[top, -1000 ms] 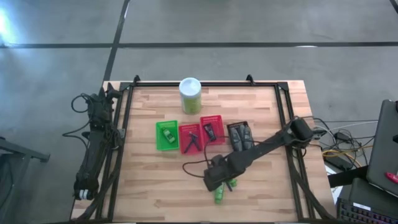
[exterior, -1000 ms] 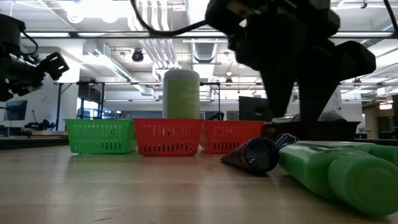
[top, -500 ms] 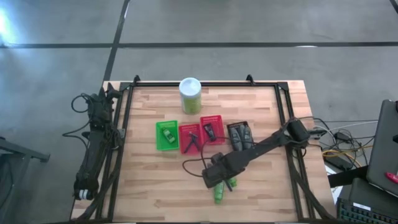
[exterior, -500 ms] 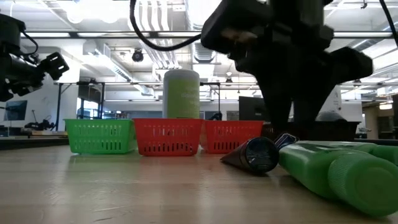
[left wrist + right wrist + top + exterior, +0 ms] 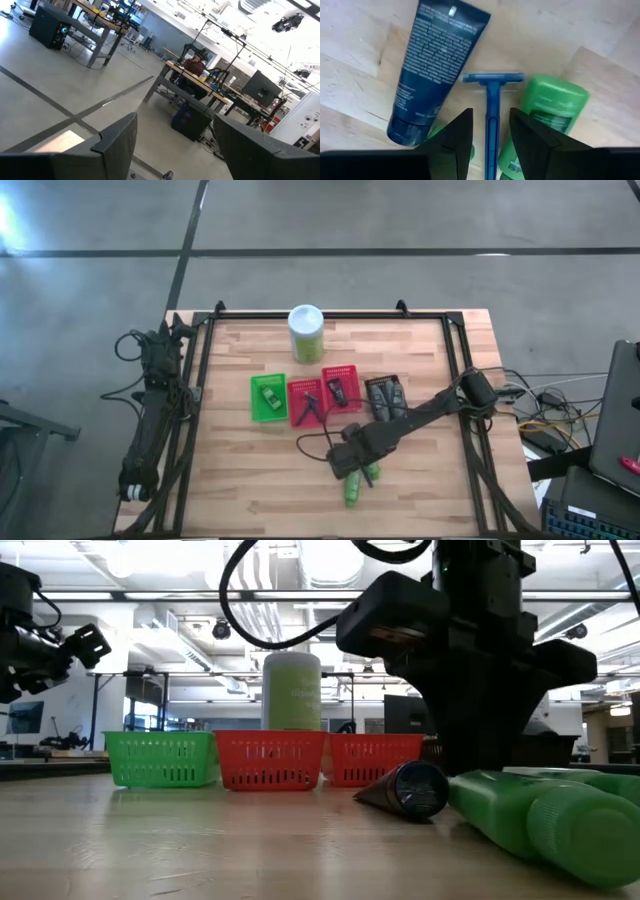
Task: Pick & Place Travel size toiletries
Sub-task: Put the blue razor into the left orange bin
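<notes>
We see the left arm folded outside the left edge of the table (image 5: 240,490), its left gripper (image 5: 172,142) off the wood with its fingers set wide apart and nothing between them. On the table, a row runs from left to right across the middle: a green basket (image 5: 267,397) with a green mini tube (image 5: 268,393) inside, a red basket (image 5: 306,402) holding thin dark razors (image 5: 310,407), a second red basket (image 5: 341,388) with a black flat tube (image 5: 339,390), and a dark basket (image 5: 386,398) with dark grey bottles (image 5: 388,402). Behind the row, toward the far edge, stands a pale-green canister (image 5: 305,332) with a white lid. To the right, nearer the front edge, the right arm reaches in from the right edge and its right gripper (image 5: 490,131) is down over a small cluster lying on the wood: a dark blue flat tube (image 5: 436,60), a blue razor (image 5: 492,120) and a green tube (image 5: 551,107) side by side. The fingers stand narrow, one on each side of the razor's handle; we cannot tell whether they are pressing it. From table height, the green tubes (image 5: 540,815) lie at the right, with the dark tube's cap (image 5: 418,790) beside them.
</notes>
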Tool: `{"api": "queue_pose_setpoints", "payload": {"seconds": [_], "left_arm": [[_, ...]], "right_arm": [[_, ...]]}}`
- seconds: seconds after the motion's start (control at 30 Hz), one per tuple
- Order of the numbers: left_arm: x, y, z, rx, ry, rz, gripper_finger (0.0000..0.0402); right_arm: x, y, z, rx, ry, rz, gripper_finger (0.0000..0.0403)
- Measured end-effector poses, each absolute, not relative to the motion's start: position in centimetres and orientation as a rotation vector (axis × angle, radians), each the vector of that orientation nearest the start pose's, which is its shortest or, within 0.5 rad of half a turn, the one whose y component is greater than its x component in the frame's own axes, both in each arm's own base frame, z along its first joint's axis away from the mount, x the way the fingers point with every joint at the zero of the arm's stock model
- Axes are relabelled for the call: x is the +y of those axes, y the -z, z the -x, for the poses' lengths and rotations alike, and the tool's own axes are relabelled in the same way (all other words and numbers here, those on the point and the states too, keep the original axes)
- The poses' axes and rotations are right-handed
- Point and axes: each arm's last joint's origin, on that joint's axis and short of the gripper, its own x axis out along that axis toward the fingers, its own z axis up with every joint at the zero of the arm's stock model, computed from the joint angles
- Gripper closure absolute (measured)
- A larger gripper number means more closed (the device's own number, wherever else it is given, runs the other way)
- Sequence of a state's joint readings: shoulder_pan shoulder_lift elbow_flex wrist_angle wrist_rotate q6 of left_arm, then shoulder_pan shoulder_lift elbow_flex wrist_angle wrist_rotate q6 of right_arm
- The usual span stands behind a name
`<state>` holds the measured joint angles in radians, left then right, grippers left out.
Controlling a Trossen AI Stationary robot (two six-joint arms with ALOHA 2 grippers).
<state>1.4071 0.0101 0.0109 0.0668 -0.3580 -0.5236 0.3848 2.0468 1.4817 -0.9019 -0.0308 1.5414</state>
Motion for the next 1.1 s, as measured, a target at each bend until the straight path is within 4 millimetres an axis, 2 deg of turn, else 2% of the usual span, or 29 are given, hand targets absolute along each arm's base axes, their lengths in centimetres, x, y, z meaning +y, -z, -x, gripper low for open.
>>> {"api": "queue_pose_setpoints", "payload": {"seconds": [0.2,0.4,0.63,0.73,0.9,1.0,1.1], "left_arm": [[9.6,-17.3,-0.6,-0.525,-1.699,0.341,0.0135],[9.6,-17.3,-0.6,-0.525,-1.699,0.34,0.0135],[9.6,-17.3,-0.6,-0.525,-1.699,0.341,0.0135],[9.6,-17.3,-0.6,-0.525,-1.699,0.341,0.0135],[9.6,-17.3,-0.6,-0.525,-1.699,0.341,0.0135],[9.6,-17.3,-0.6,-0.525,-1.699,0.341,0.0135],[9.6,-17.3,-0.6,-0.525,-1.699,0.341,0.0135]], "right_arm": [[15.0,-15.1,-36.7,1.309,0.775,-1.022,0.0287],[15.0,-14.5,-36.6,1.333,0.793,-0.994,0.0298],[14.8,-14.9,-36.3,1.361,0.767,-0.935,0.0351],[14.7,-15.9,-36.1,1.34,0.75,-0.939,0.0379],[13.8,-19.1,-35.7,1.276,0.708,-0.99,0.0377],[12.4,-22.0,-35.3,1.176,0.701,-1.039,0.0377],[9.9,-24.6,-35.3,1.043,0.714,-1.083,0.0377]]}}
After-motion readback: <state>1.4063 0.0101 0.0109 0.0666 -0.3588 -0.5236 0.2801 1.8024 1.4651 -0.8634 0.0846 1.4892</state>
